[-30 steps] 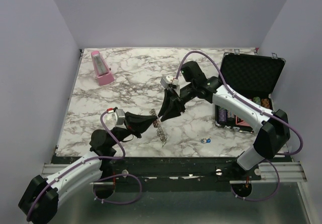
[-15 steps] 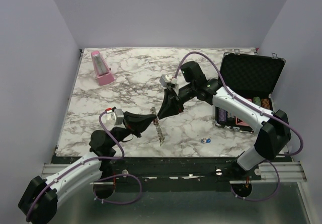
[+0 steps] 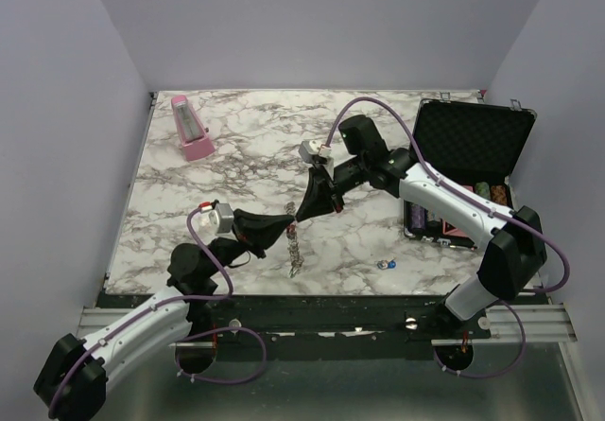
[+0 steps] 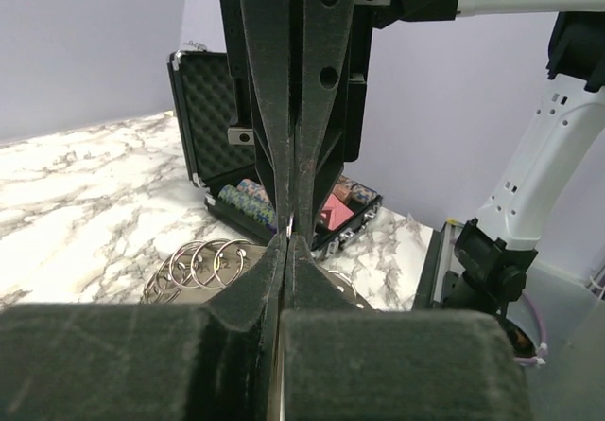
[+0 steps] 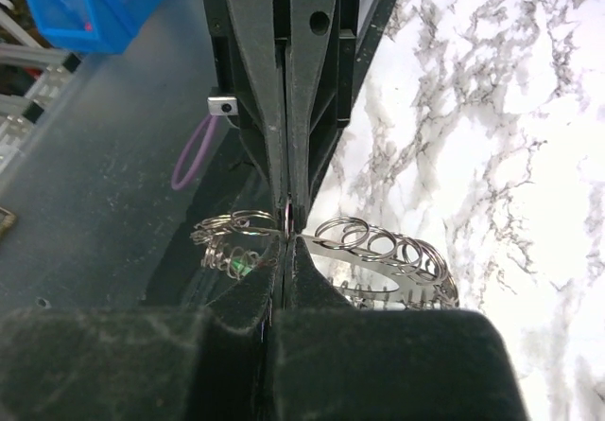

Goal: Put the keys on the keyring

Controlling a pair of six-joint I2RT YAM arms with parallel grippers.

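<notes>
Near the front edge, a blue-headed key (image 3: pixel 386 264) lies loose on the marble table (image 3: pixel 236 175), well apart from the rest. Beyond it the keyring (image 3: pixel 296 249) dangles btwn both arms. Left gripper (image 3: pixel 287 225) is pinched tight on it. Right gripper (image 3: pixel 302 216) has just snapped closed, tip-to-tip, on the same ring. Prob. a two-handed hold now, so the left can let go.
</notes>
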